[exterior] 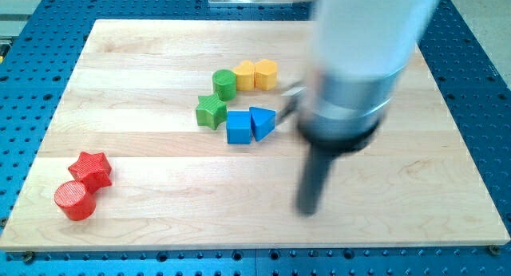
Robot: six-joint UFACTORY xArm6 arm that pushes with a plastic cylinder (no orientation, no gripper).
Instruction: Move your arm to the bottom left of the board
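Note:
My tip (308,210) rests on the wooden board (160,212) to the right of centre, near the view's bottom, below and right of the central block cluster. The rod and arm above it are blurred. The cluster holds a green cylinder (224,84), two yellow blocks (245,73) (266,73), a green star (211,111), a blue cube (238,127) and a blue triangle (261,122). A red star (90,169) and a red cylinder (75,200) sit at the board's bottom left, far from the tip.
The board lies on a blue perforated table (479,61). The arm's pale body (367,29) hides part of the board's top right.

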